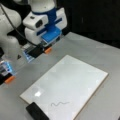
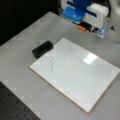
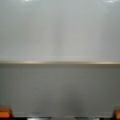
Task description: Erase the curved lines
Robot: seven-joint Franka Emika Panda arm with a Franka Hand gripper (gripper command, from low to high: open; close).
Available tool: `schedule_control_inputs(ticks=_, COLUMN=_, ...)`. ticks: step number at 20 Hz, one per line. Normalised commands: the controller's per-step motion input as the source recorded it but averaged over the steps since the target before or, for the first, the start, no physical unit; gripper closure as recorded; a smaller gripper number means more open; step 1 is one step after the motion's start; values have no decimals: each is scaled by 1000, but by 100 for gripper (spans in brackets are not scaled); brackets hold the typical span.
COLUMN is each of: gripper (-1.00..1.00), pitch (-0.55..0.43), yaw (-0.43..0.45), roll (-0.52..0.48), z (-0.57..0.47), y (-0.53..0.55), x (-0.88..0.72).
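A black block eraser (image 1: 37, 112) (image 2: 42, 49) lies apparently touching the white board's (image 1: 72, 80) (image 2: 80, 75) edge, on a grey table (image 1: 100, 52) (image 2: 22, 72).

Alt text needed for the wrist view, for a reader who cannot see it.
A white board fills the upper half, its thin tan edge running straight across above the bare grey table. The gripper shows only as two orange fingertips in the bottom corners, holding nothing; no curve lines appear here.
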Motion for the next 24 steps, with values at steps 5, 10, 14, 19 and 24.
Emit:
schedule_control_inputs(ticks=5, gripper=-100, pitch=39, yaw=63, roll=-87, z=-29, y=-29, x=20)
schedule_control_inputs(ticks=10, gripper=-100, pitch=39, yaw=52, roll=-158, z=-36, y=-194, x=135)
schedule_control_inputs(ticks=14, gripper=-100, pitch=64, yaw=85, roll=-82, z=9, y=-362, x=229)
schedule_control_inputs(ticks=19, gripper=-100, pitch=118, yaw=99, roll=-22, z=83, y=-411, x=266)
schedule_control_inputs(ticks=24, gripper=-100, pitch=150, yaw=101, roll=-26, z=102, y=-458, x=320)
